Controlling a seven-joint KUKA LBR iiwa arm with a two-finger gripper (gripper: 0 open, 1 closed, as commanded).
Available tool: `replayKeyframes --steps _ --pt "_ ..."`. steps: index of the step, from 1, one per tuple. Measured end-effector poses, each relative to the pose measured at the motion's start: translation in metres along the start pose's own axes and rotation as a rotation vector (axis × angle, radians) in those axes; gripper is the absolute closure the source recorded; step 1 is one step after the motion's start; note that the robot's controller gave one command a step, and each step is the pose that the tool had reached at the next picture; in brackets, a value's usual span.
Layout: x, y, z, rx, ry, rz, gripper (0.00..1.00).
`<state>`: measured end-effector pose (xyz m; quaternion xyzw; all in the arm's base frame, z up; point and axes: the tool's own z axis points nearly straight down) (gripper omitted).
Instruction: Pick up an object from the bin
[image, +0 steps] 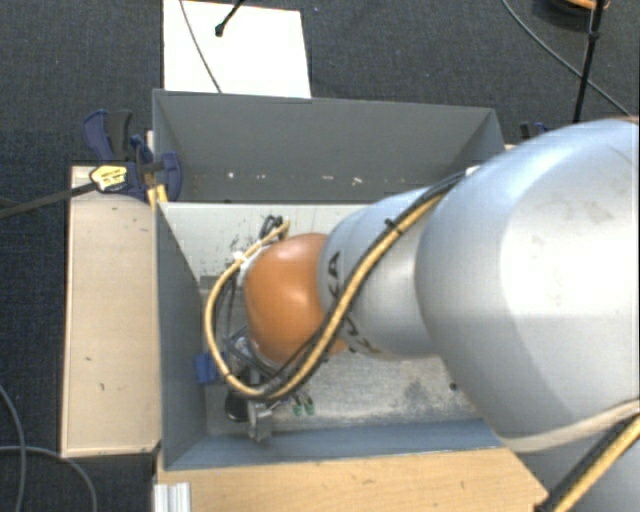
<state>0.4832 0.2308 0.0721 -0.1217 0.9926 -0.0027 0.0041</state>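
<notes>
The gripper (256, 414) is low in the bin's 7 o'clock corner, beneath the arm's orange cover (285, 295); whether it is parted or clamped is hidden from here. One small blue piece (205, 368) lies just beside it at its 10 o'clock. What may be two tiny green bits (301, 406) lie near it at 3 o'clock. The one grey bin (320, 150) holds these on its speckled floor.

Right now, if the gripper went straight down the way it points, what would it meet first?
Probably the bin floor in the near left corner: the gripper points down there, beside a small blue thing. Depth is hard to judge.
</notes>
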Motion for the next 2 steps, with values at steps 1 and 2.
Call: replayKeyframes --steps 1,2 --pt "0.000 -0.001 -0.001 0.000 0.000 0.006 1.00" --pt "-0.010 -0.015 -0.150 -0.008 -0.002 0.040 1.00"
